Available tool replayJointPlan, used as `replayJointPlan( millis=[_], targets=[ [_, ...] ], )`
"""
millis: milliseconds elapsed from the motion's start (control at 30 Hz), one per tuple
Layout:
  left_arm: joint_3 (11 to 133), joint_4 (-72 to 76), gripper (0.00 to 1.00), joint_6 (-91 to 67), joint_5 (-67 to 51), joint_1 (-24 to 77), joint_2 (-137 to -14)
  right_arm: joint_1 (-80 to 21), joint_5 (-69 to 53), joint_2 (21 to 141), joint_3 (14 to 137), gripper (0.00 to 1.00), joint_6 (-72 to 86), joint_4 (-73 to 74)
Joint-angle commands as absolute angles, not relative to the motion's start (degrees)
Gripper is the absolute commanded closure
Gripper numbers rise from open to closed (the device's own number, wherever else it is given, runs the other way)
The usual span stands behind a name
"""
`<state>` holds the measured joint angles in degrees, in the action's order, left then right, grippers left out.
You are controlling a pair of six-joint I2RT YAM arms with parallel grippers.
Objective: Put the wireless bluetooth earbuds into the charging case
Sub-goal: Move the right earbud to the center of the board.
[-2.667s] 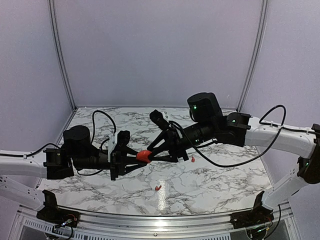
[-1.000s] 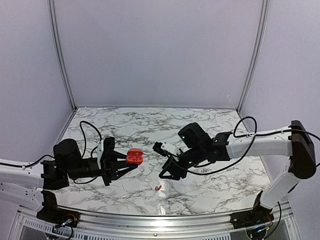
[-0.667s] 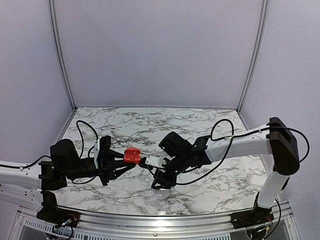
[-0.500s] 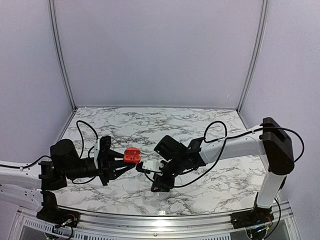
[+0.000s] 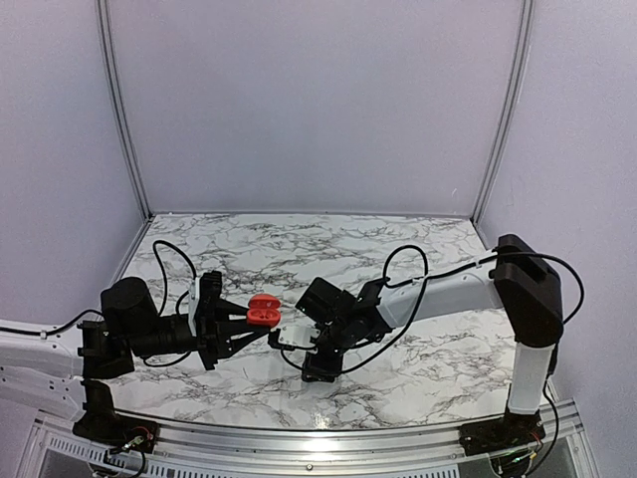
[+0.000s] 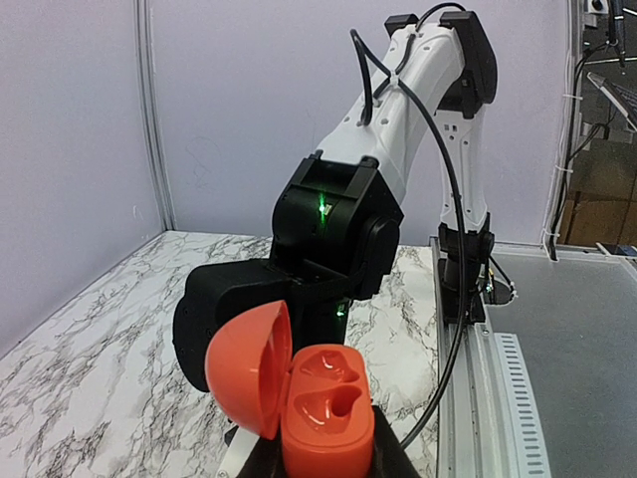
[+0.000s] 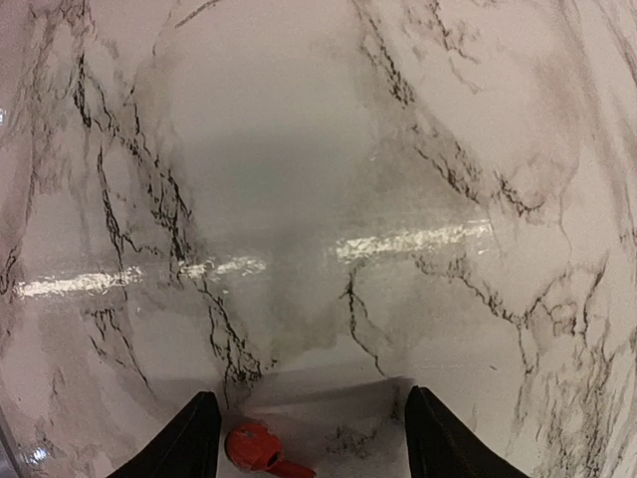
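one earbud [image 7: 254, 446] between right gripper's [image 7: 311, 398] parted jaws; left gripper [image 5: 244, 324] clamps case [image 6: 323, 418], cavities up.

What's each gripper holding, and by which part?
Left gripper grips the open charging case by its base. Right gripper holds nothing; an earbud lies between its open jaws.

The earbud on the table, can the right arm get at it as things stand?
Probably yes: the right end effector hangs open over the earbud, which lies on the table between its fingers, nothing covering it.
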<state>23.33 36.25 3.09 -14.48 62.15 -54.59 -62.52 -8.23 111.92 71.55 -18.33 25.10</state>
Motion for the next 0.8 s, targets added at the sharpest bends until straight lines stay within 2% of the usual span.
replayJointPlan(
  millis=[0, 300, 533, 633, 767],
  targets=[
    [24.16, 38.67, 1.00, 3.95, -14.59, 61.98, -55.31, -63.00, -4.53, 113.49, 73.90, 0.36, -18.27, 26.29],
    [24.52, 38.62, 1.00, 4.04, -14.27, 61.96, -55.53, -58.80, -1.94, 118.73, 77.56, 0.39, -13.94, 25.96],
    [24.26, 38.50, 1.00, 4.04, -13.73, 61.71, -55.53, -56.94, -1.15, 118.00, 77.01, 0.41, -12.69, 27.21],
    [24.41, 38.50, 1.00, 4.00, -13.80, 61.61, -55.77, -56.68, -3.14, 115.63, 76.06, 0.41, -11.84, 26.75],
    [24.73, 38.50, 1.00, 3.87, -14.13, 61.52, -56.30, -56.84, -11.52, 111.40, 75.67, 0.38, -12.51, 25.84]
  ],
)
